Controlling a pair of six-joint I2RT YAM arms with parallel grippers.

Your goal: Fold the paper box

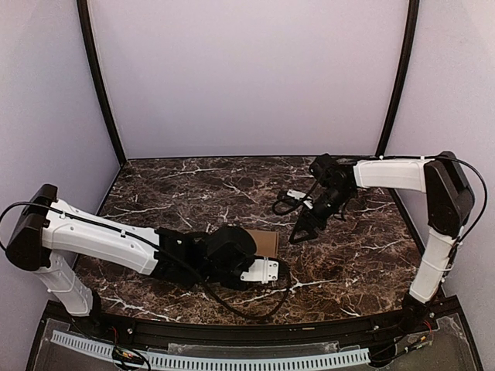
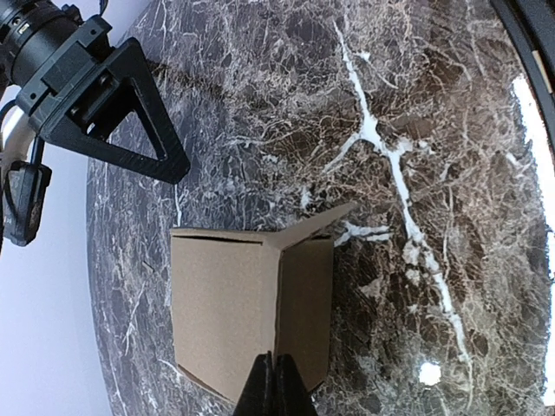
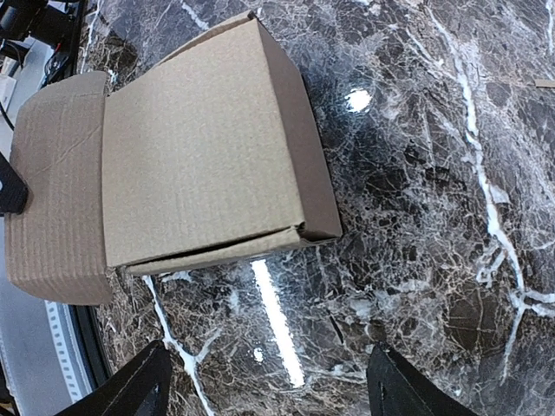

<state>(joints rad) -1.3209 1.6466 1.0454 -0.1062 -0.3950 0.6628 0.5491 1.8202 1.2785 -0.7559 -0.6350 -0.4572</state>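
The paper box [image 1: 265, 241] sits on the tabletop [image 1: 356, 263], near the middle. The left gripper [image 2: 270, 386] is closed tight, pinching the box's left side. The right gripper [image 1: 303, 230] hangs wide open just right of the box, closest to its free side.

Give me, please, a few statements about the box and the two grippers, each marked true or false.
1. The left gripper is shut on an edge of the paper box. True.
2. The right gripper holds the box. False: it is open, apart from the box, with nothing between its fingers.
3. The box lies on a dark marbled table. True.
4. The box is fully closed. False: a flap sticks out from one side.
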